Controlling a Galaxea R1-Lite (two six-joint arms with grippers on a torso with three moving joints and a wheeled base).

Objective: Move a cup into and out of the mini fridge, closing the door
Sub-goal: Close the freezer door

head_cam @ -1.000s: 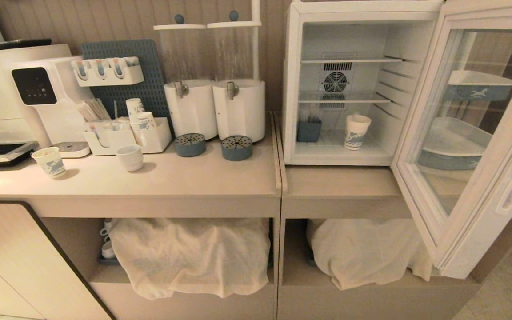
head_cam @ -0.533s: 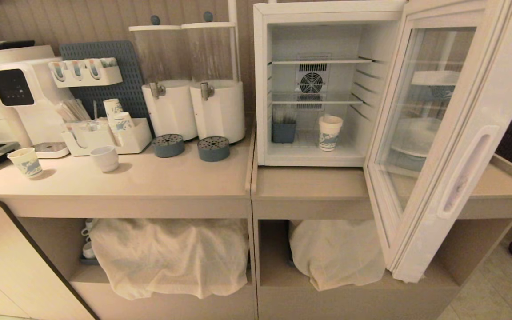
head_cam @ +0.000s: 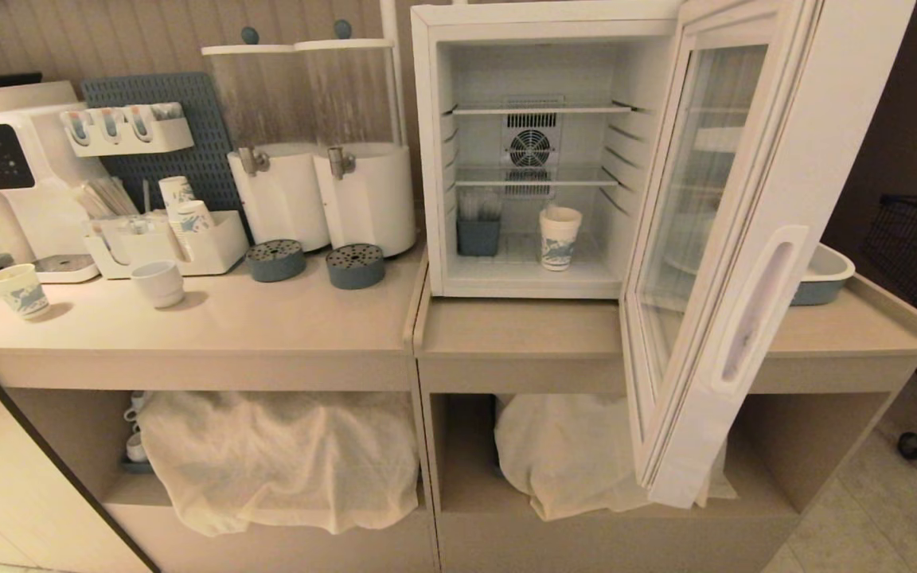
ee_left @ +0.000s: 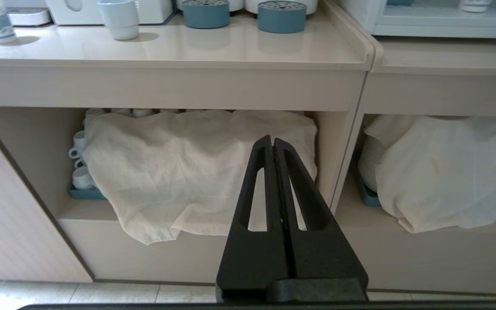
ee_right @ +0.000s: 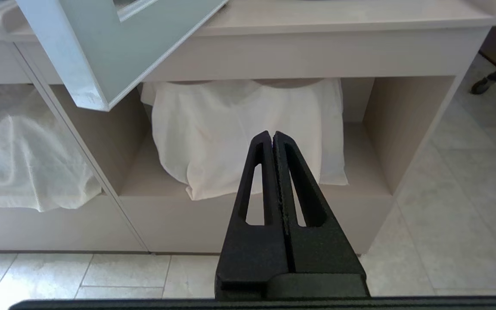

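Mini fridge (head_cam: 435, 159) stands on the right counter (head_cam: 522, 326), its door (head_cam: 753, 239) swung wide open toward the camera, hinged on the right side. Cup (head_cam: 559, 238) stands upright on the fridge floor, right of centre, under the lower wire shelf (head_cam: 534, 181). A small blue holder (head_cam: 478, 235) sits to its left in the same bottom compartment, apart from it; contents look like straws or sticks, hard to tell. Fan (head_cam: 531, 147) on the back wall.

Left counter (head_cam: 188, 318): short paper cup (head_cam: 20, 290) near the left edge, white mug (head_cam: 158, 283) beside it but apart, two white drink dispensers (head_cam: 323, 191) with blue drip trays (head_cam: 315, 263) in front, white organiser (head_cam: 164, 247) with stacked paper cups.

Below, open shelves hold things covered by white cloths (head_cam: 275, 454).

Neither arm shows in the head view. Left gripper (ee_left: 272, 142) hangs low in front of the lower shelf, fingers pressed together, holding nothing. Right gripper (ee_right: 272, 137) likewise fully closed and empty, low before the right-hand shelf, with the door's bottom corner (ee_right: 88, 97) above it
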